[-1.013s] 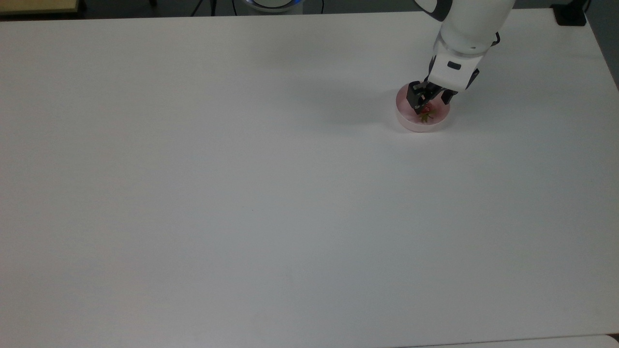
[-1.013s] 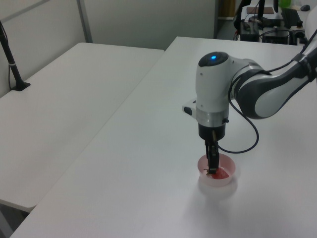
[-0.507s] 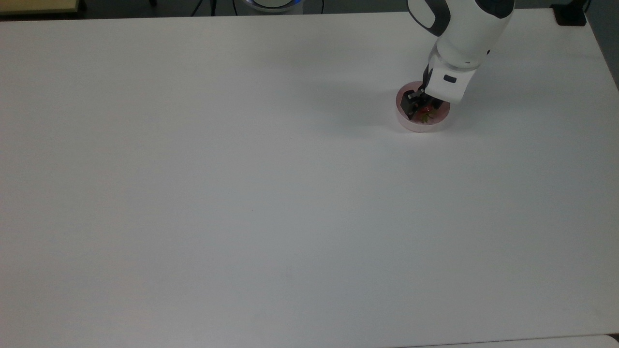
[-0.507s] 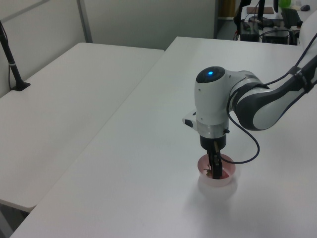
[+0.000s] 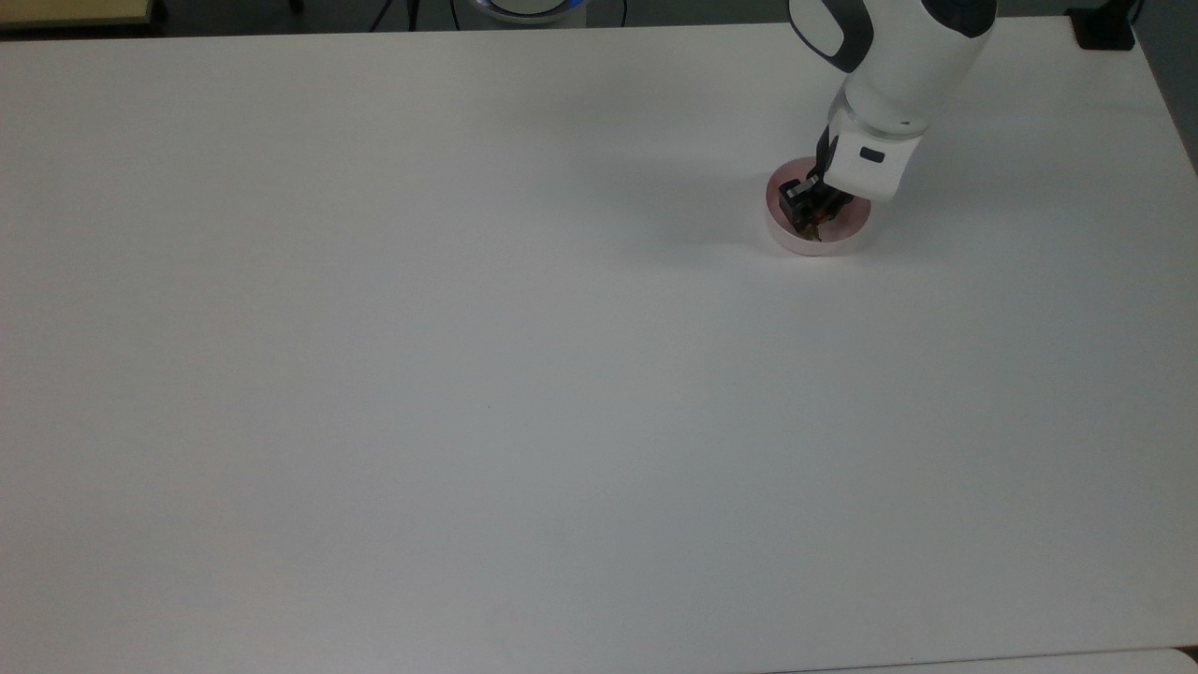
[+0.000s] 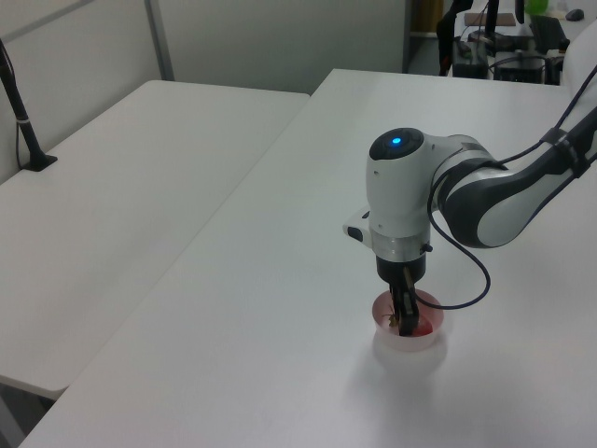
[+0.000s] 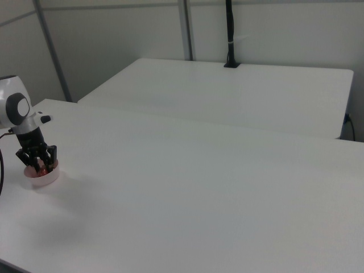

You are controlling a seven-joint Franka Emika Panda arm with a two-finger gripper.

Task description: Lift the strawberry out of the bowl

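Straddling the strawberry (image 7: pixel 40 166) (in bowl (image 5: pixel 847 239)): the claw (image 7: pixel 37 165).

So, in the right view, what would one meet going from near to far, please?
The white table with the bowl and gripper at the right view's left, then the second white table, then the black pole and the wall.

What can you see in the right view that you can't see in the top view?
The right view has a second white table behind, a black pole at its far edge and the wall panels. The top view has the robot's base ring above the table's far edge and a dark block at a corner. Both have the gripper down in the pink bowl over the strawberry.
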